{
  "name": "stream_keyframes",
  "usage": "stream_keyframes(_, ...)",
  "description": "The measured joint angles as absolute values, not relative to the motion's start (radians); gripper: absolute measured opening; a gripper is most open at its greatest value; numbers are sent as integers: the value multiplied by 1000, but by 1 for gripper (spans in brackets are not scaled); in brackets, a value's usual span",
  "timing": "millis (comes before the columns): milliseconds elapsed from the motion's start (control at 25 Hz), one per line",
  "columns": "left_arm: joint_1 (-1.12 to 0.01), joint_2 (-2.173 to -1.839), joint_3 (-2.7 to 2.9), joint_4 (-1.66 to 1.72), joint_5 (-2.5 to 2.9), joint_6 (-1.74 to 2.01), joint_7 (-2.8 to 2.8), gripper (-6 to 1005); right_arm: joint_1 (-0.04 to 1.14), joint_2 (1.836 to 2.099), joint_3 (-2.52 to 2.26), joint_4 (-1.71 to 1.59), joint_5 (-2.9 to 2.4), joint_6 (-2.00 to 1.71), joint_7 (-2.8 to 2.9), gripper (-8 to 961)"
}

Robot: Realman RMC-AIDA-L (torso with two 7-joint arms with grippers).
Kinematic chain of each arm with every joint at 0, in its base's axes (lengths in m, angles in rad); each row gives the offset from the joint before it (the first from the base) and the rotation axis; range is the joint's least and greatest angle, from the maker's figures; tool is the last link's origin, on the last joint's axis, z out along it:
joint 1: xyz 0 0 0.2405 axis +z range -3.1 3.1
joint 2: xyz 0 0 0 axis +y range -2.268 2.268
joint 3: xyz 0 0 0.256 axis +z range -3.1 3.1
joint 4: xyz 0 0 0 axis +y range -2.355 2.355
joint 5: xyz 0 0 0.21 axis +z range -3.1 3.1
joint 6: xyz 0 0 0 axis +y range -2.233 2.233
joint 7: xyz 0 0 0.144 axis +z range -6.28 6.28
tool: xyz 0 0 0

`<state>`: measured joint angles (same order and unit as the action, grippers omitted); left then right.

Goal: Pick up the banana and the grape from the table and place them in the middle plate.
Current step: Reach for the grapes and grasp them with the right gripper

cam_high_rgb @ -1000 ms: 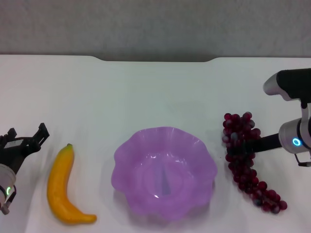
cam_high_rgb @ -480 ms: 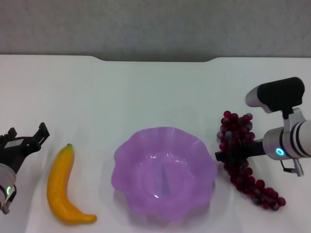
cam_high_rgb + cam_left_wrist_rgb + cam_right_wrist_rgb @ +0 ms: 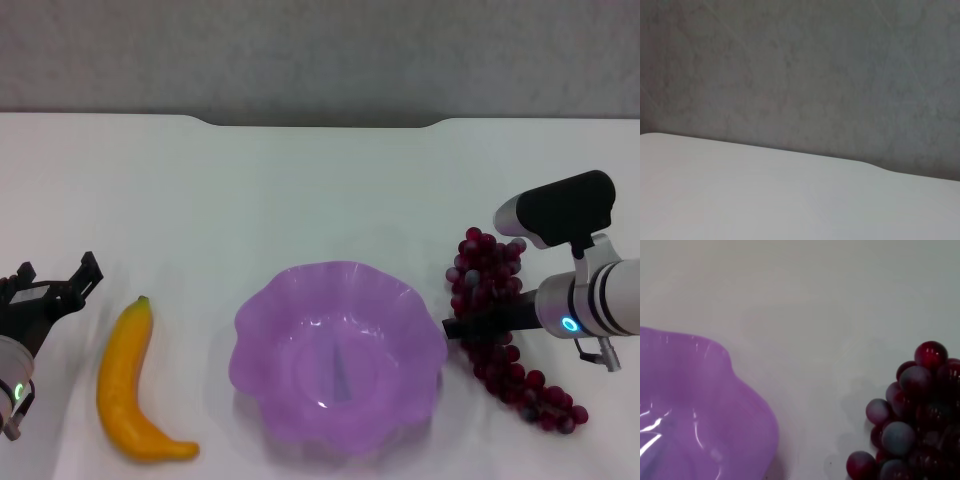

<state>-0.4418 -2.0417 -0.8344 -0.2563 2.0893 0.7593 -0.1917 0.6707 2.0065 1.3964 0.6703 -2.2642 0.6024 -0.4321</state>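
- Landmark = plate, purple w/ wavy rim, sits on white surface, near its front edge, roughly centre; nothing in it.
- Banana lies flat on surface, left of plate, apart from it, not touching. Dark tip points away from robot, curved end bends toward plate.
- Grape bunch lies right of plate, just beside its rim; fat end farther from robot, thin tail running front-right away from plate.
- Right claw reaches in from the right, dark fingers laid across the bunch's middle, tips in the gap btw grape and plate rim. Looks clamped on the bunch, but whether fingers are really pressed on it: cannot tell, grapes hide the contact.
- Right arm body (silver/black, blue ring light) sits right of grape, further from plate.
- Right wrist cam: plate rim and grape w/ a bare strip of surface btw them, not touching. A few grapes greyish. Own fingers not in that view.
- Left claw well left of plate, beyond banana, fingers spread, holding nothing; not touching banana. Parked.
- Left wrist cam: only surface and grey wall behind its far edge.
- Grey wall also behind the notched far edge in head view.
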Motion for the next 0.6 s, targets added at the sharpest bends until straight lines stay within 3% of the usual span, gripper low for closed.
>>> stream_keyframes(280,-441,-2042,-834,-256,2089,759,-192,894,666,2007,1386,670,-2259,590,-432,846)
stream_keyframes(600,-440,-2042,-834,-256,2089,759,-193,893,654,2008,1361,670,-2259,541,-438,648)
